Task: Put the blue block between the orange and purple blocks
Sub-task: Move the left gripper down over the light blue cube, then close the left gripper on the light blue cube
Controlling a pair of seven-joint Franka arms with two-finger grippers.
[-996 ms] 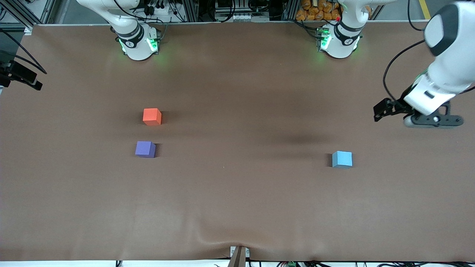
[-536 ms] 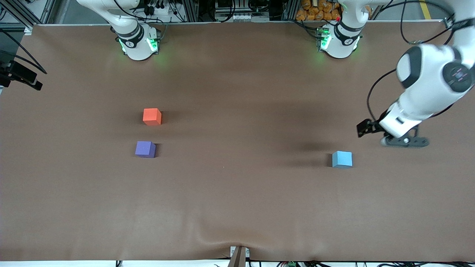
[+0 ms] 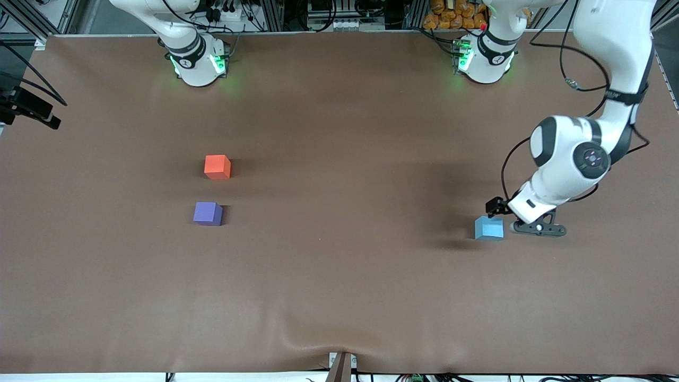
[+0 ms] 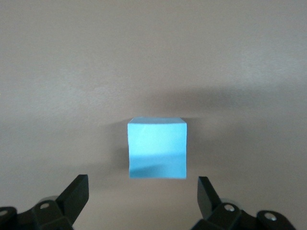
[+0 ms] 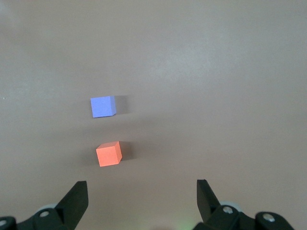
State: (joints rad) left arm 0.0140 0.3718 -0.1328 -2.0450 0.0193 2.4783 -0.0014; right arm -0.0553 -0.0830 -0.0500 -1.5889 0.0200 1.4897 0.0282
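The left gripper (image 3: 522, 225) had come down and inward from the left arm's end of the worktop (image 3: 339, 297). A second earlier it hung high, well clear of the blue block (image 3: 489, 228); half a second earlier it was lower and closer; now it hung above the block, still clear of the worktop. In the left wrist view its fingers (image 4: 76, 194) stood wide apart and held nothing, with the blue block (image 4: 157, 147) centred ahead of the gap and not yet between them.

The blue block sat flat on the worktop toward the left arm's end, in the same spot as in both earlier frames. The orange block (image 3: 217, 166) and the purple block (image 3: 208, 213) had not moved either. They lay toward the right arm's end, well apart from the blue one, the purple block nearer the front camera than the orange, with a bare gap between them.

The right gripper (image 5: 141, 201) waited up in the air over the worktop near its base, its fingers (image 5: 76, 196) spread wide and empty, the orange block (image 5: 108, 153) and purple block (image 5: 102, 106) in its wrist view below.
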